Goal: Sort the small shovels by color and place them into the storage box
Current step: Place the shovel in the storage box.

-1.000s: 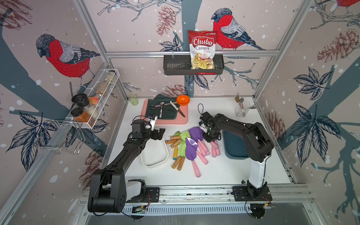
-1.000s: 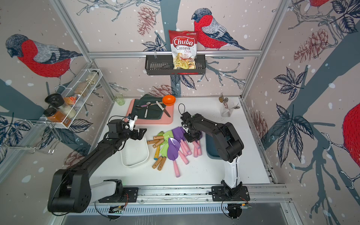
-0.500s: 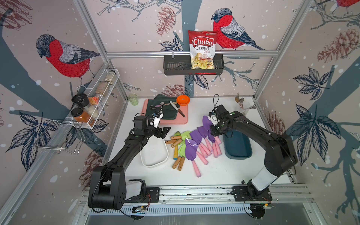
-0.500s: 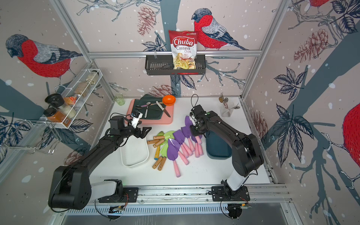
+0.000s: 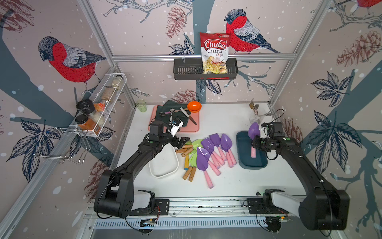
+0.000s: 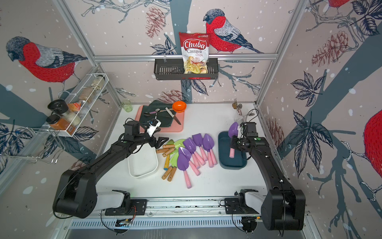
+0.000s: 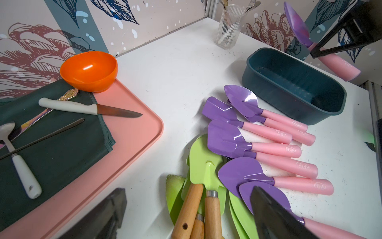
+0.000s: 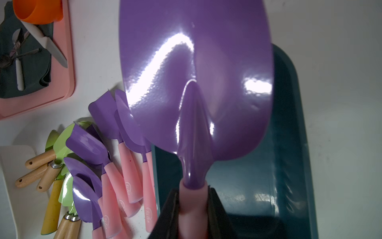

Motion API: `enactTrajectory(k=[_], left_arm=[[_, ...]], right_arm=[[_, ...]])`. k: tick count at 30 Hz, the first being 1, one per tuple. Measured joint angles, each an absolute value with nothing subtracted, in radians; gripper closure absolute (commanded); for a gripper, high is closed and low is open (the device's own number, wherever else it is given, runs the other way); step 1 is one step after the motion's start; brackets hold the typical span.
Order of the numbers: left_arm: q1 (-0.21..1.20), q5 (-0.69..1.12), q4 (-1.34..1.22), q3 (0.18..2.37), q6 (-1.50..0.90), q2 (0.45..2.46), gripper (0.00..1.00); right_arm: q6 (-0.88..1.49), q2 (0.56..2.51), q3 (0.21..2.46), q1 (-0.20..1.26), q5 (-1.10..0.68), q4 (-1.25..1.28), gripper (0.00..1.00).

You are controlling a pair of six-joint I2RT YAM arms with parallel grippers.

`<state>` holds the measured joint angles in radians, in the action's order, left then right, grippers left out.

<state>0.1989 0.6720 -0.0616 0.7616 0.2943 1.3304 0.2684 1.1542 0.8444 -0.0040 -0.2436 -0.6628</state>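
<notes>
right gripper (image 5: 254, 144) clamped on pink handle of one purple shovel (image 5: 253, 130), grip just under the blade neck, clear in right wrist view (image 8: 196, 72)

Long axis runs front to back: blade beyond the gripper toward the back wall, handle end sticks out on the near side. Left wrist view shows it tilted, blade high, handle end low, whole shovel up in the air

teal storage box (image 5: 252, 168) directly under the right gripper. The left wrist view shows its inside, nothing in it (image 7: 289, 99)

Both top views show the handle end over the box. Right wrist view hides that end behind the jaws

left gripper (image 5: 183, 141) jaws wide, holding nothing, just above the green shovels (image 5: 196, 142), purple shovels (image 5: 213, 149) past them on the table (image 5: 227, 186)

Half a second ago the right gripper with its shovel was over the pile edge beside the box, now over the box. Left gripper has moved nearer the green ones
</notes>
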Motion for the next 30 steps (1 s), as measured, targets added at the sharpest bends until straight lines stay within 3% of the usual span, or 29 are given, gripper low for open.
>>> enactTrajectory(k=[12, 30], left_arm=[[0.205, 0.675, -0.061, 0.757, 0.297, 1.327, 0.03], [0.205, 0.653, -0.056, 0.733, 0.304, 1.315, 0.03]], right_arm=[[0.29, 1.251, 0.749, -0.033, -0.268, -0.649, 0.87], [0.262, 1.571, 0.871, 0.186, -0.211, -0.551, 0.78]])
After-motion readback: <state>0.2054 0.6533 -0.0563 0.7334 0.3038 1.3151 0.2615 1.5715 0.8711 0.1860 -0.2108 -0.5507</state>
